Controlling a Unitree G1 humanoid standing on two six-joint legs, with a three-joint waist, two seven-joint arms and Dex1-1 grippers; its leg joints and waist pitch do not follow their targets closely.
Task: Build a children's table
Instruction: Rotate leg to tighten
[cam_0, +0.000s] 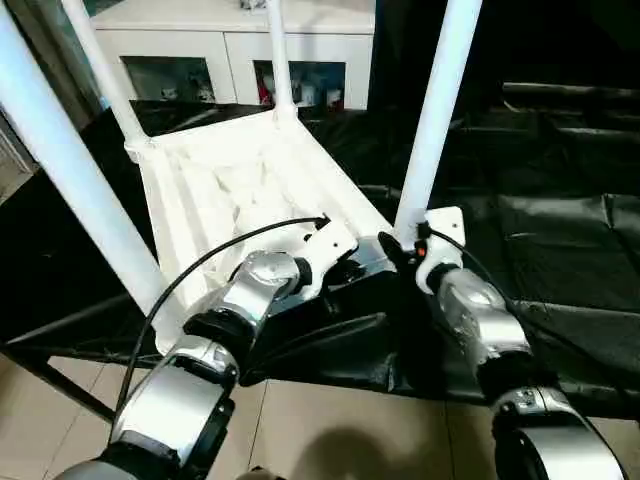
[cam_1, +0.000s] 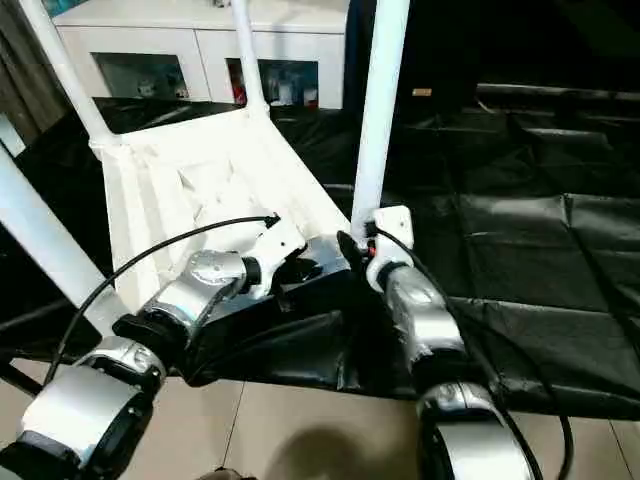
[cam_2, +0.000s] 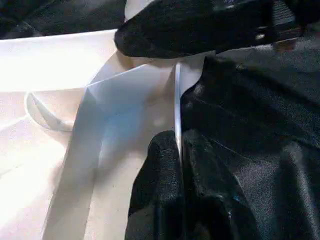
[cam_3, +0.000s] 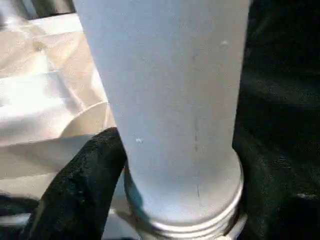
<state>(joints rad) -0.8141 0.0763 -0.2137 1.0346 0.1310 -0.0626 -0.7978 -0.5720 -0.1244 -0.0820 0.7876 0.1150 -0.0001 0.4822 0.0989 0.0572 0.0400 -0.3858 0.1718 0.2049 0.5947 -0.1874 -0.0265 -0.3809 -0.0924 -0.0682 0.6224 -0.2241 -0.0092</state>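
upside-down table (cam_0: 235, 190) lying on the black-draped work table (cam_0: 560, 240), ribbed underside up, near its front edge. four legs (cam_0: 438, 105) standing up out of the corner sockets: two at the far corners, one at the near left corner, one at the near right corner. assembly judged nearly finished; remaining work likely just seating or tightening the near right leg, then turning the table onto its feet. whether every leg is fully home cannot be told.

left gripper (cam_2: 177, 165) closed, its black fingers (cam_2: 155, 190) pinched together on the thin white rim of the table top beside the near right socket, steadying the top. right gripper (cam_0: 405, 250) at the base of the near right leg, jaws spread around the tube; one black finger (cam_3: 80, 185) lying against the leg just above its collar (cam_3: 190, 220) in the right wrist view. firm clamp or loose cradle: cannot tell.

around the table: a white cabinet (cam_0: 225, 45) with glass doors and small coloured items behind it, beyond the far legs. wrinkled black cloth to the right of the table. dark metal frame (cam_0: 60, 380) of the work table below the near left corner, over tiled floor.

in the way: the near left leg crossing close beside the left forearm, and a black cable (cam_0: 200, 265) looping over the table from the left wrist, liable to snag when the table gets flipped.
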